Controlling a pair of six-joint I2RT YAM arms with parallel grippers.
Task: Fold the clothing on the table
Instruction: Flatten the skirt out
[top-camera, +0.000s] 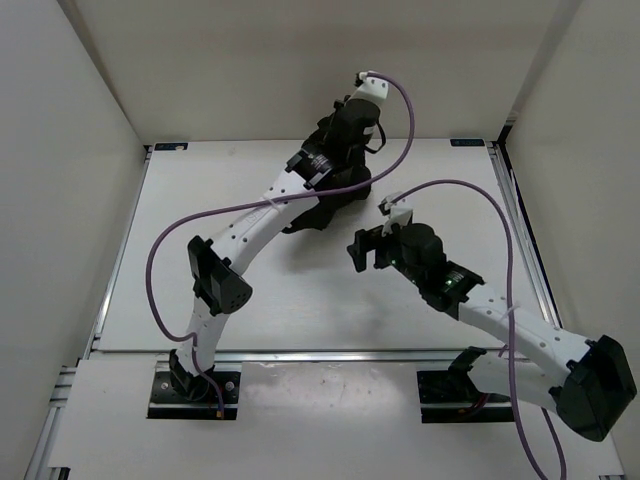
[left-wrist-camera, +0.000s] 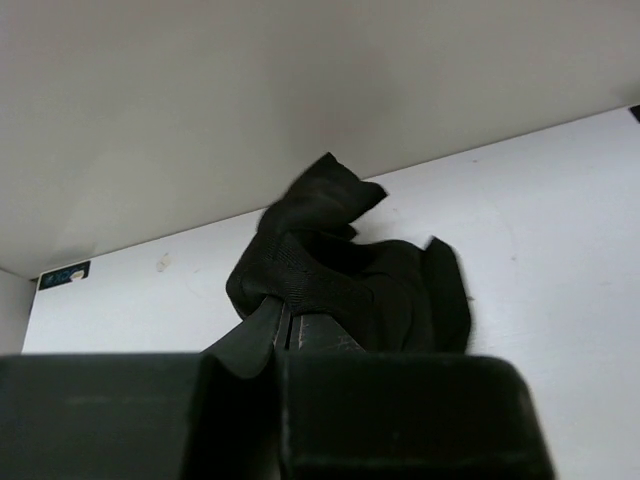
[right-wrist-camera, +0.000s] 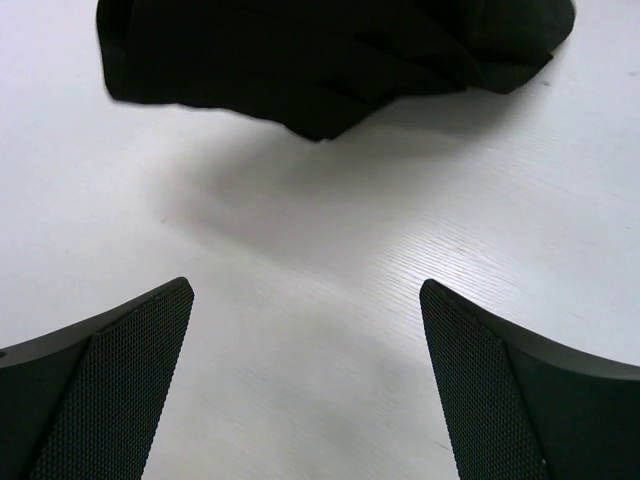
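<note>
Where the left arm reached over the far middle of the table (top-camera: 200, 230), the clothing (top-camera: 322, 212) hung from its gripper, bunched into a dark, irregular lump. In the overhead view the arm partly hid it. It was plain black all over, soft and matte, with no print.

From the left wrist camera the clothing (left-wrist-camera: 340, 275) hung crumpled from the gripper. A pointed flap stood up at the top, a rounded lobe hung at the right, and a fine ribbed weave showed on its left part. The left gripper (left-wrist-camera: 283, 345) had its fingers pressed together, clamped on a fold of the fabric.

The right gripper (right-wrist-camera: 305, 290) stood with its fingers wide apart and held nothing, near the clothing (right-wrist-camera: 330, 60) but apart from it. The garment's near edge showed overlapping folds and cast a soft shadow on the tabletop. The finger pads (right-wrist-camera: 125, 380) were black with a fine mesh-like grain and tapered to blunt tips.

The table was smooth and white with a faint wood-like grain, and metal rails (top-camera: 118, 255) ran along its sides.
</note>
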